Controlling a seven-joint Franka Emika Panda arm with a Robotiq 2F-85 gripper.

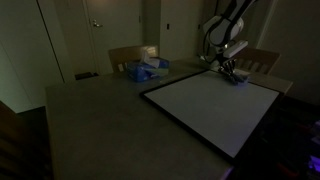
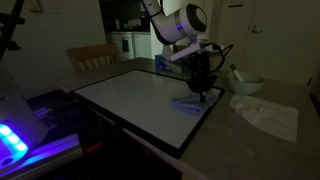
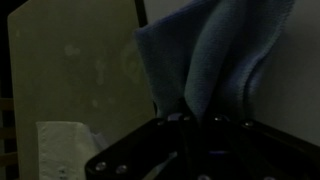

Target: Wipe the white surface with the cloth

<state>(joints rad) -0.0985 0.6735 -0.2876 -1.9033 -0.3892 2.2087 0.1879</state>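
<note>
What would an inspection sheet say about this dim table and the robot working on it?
Surface: white surface lies flat on the grey-brown tabletop; too dim to judge marks.
Job's things: bluish cloth rests on the board near its edge.
Clutter: blue-and-white tissue box; crumpled white sheet; bowl.
Grippers: gripper points down, shut on the cloth.
Cables: dark loop by the wrist, likely a cable.
Surroundings: wooden chair, door, glowing blue light.

Wrist view: cloth [image 3: 215, 50] cut off at top edge; jaws lost in darkness, stance unclear.
</note>
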